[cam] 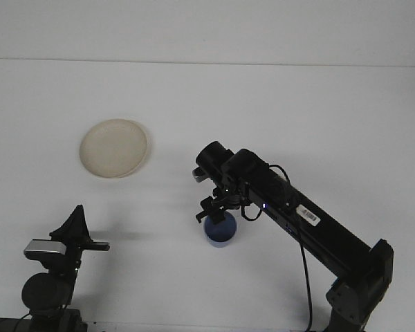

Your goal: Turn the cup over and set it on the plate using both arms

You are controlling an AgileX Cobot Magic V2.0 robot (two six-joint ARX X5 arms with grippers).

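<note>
Near the middle of the white table, right gripper down over the blue cup, closed on it or not too hard to tell. Probably the flip step. Next: back away from the cup, the cream plate well apart. Left gripper waiting, empty.

White table with cream plate and, seemingly resting, blue cup.

R gripper over blue cup, cream plate far left, L gripper idle.
</note>
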